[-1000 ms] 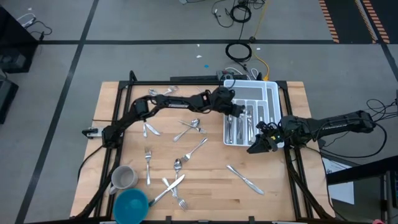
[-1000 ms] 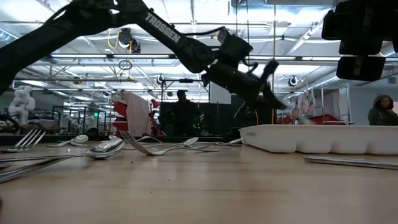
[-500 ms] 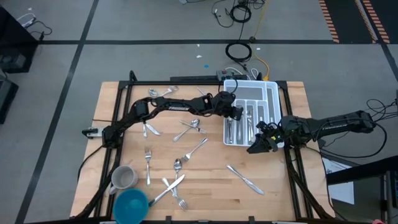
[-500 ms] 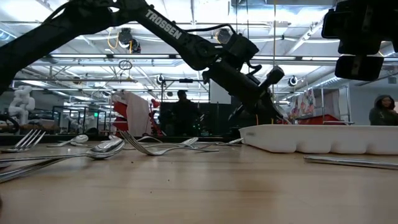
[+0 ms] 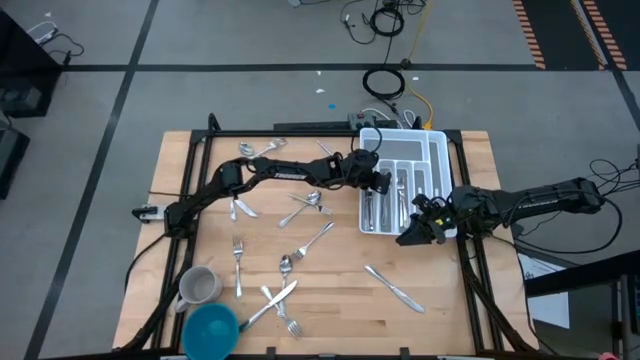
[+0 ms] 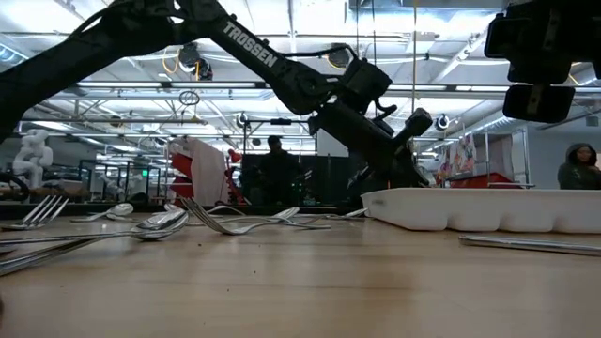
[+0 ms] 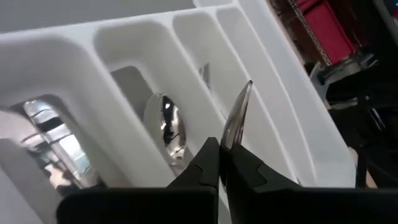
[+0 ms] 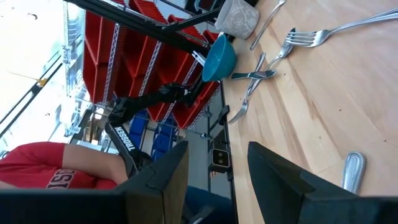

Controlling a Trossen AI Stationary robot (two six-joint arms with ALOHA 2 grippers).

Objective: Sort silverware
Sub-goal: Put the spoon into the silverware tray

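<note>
Left end effector (image 7: 222, 163) clenches one silver utensil (image 7: 236, 115) over the one white tray (image 5: 432, 150); right end effector (image 5: 412, 236) is released, empty.

Left pincer (image 5: 383, 181) closed, right pincer (image 5: 412, 234) apart

The table (image 5: 330, 290) is pale wood with a visible grain and a matt, smooth top. The silverware (image 5: 240, 264) is bright polished metal, mirror-glossy; a spoon (image 7: 166, 127) in the tray reflects the room. The tray (image 5: 430, 160) is smooth white plastic with a soft sheen. The mug (image 5: 199, 286) looks like speckled light-grey ceramic. The bowl (image 5: 211, 331) is glossy teal. The fingers (image 7: 205, 165) of the left gripper (image 7: 222, 163) are matt black.
</note>
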